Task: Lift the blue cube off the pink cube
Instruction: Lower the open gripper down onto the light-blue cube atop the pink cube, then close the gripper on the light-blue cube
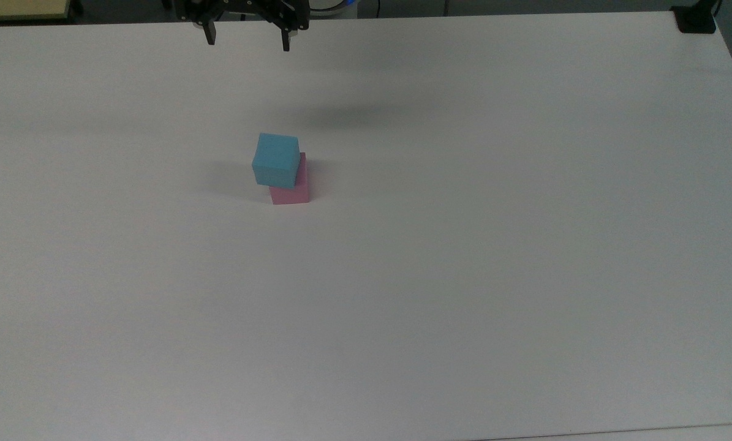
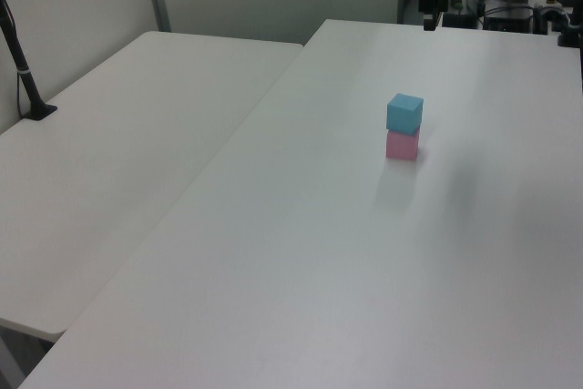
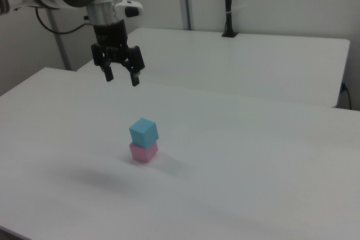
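- White table [image 1: 464,306] surface fills the near part of the top view, bare and matte, running back to its far edge.
- On it, one blue cube [image 1: 275,160] sits on top of one pink cube [image 1: 292,191]; the two touch, and the blue one is turned a little off square from the pink one below.
- In the top view the stack stands left of the middle of the table, with the pink cube showing at the blue cube's near right side.
- One gripper [image 1: 247,38] hangs in the air at the far edge of the table in the top view, well apart from the stack and holding nothing, its two fingers spread apart.
- In the right view the gripper [image 3: 121,77] is above and to the left of the blue cube [image 3: 144,132], pointing down.
- A second white table [image 2: 109,161] adjoins on the left view's left, with a black post [image 2: 23,66] standing on it.
- Pale wall panels close the room behind.
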Robot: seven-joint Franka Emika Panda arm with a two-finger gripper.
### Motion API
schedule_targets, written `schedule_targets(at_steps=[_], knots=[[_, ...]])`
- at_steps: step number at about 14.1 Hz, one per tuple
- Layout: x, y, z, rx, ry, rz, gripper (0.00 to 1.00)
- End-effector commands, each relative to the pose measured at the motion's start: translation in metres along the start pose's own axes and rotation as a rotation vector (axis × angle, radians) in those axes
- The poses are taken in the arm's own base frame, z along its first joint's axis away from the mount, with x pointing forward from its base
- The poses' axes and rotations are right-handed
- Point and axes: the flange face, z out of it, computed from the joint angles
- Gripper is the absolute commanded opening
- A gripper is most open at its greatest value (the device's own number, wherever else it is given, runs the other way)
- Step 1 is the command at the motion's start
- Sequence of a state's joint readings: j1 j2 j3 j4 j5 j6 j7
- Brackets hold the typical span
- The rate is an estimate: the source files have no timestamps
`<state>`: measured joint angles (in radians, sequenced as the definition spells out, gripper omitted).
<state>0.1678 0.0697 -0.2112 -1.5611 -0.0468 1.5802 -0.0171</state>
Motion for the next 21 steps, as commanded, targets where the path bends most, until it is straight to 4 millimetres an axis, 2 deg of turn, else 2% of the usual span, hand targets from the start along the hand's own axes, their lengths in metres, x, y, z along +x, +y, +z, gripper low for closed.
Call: schedule_targets(at_steps=[1, 5, 7, 9, 11, 14, 16, 17, 18, 19, 20, 21], knots=[[-0.003, -0.013, 0.015, 0.013, -0.042, -0.012, 1.0], [-0.002, -0.012, 0.014, 0.015, -0.034, -0.01, 1.0], [0.007, -0.013, 0.028, 0.01, -0.043, -0.013, 1.0], [0.028, -0.015, 0.06, -0.004, -0.05, -0.007, 1.0], [0.05, -0.022, 0.104, -0.026, -0.054, -0.014, 1.0], [0.069, -0.025, 0.166, -0.061, -0.089, -0.027, 1.0], [0.069, -0.029, 0.183, -0.071, -0.087, -0.039, 1.0], [0.069, -0.031, 0.185, -0.071, -0.091, -0.041, 0.92], [0.066, -0.039, 0.189, -0.072, -0.099, -0.056, 0.73], [0.065, -0.04, 0.192, -0.069, -0.107, -0.068, 0.4], [0.064, -0.039, 0.189, -0.068, -0.106, -0.072, 0.19], [0.063, -0.037, 0.181, -0.064, -0.099, -0.075, 0.12]])
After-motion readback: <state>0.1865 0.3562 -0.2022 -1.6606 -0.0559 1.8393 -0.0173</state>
